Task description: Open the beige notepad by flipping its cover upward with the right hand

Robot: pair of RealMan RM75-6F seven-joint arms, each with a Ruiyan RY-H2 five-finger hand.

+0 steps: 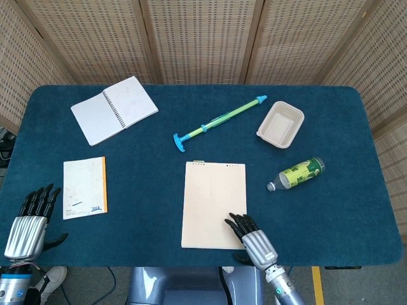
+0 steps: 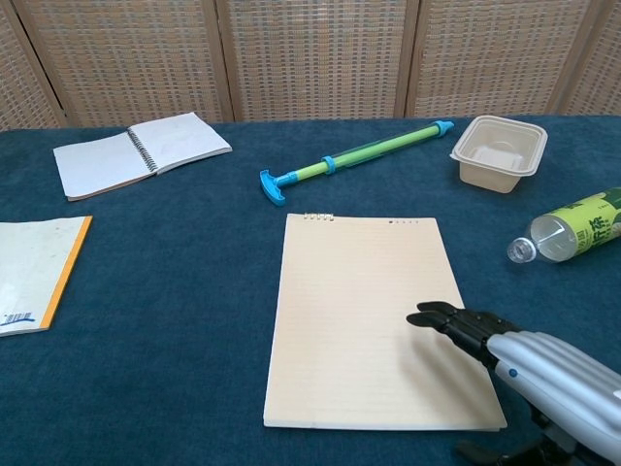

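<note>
The left hand is kept empty at the table's near edge, fingers extended. The beige notepad lies closed mid-table. The right hand — flat, holding nothing — is stretched over its lower right corner, presumably to catch the cover edge.

Both views are evenly and brightly lit by diffuse overhead light; no hard shadows are cast. A faint soft shadow is seen under the right hand on the beige notepad. Small highlights are picked up on the hand's silver shell and on the plastic bottle. No glare is seen on the blue table cloth. Focus is sharp across the head view; in the chest view the near hand is slightly soft at the frame edge. Mild wide-angle bowing is noted at the table's borders in the head view
</note>
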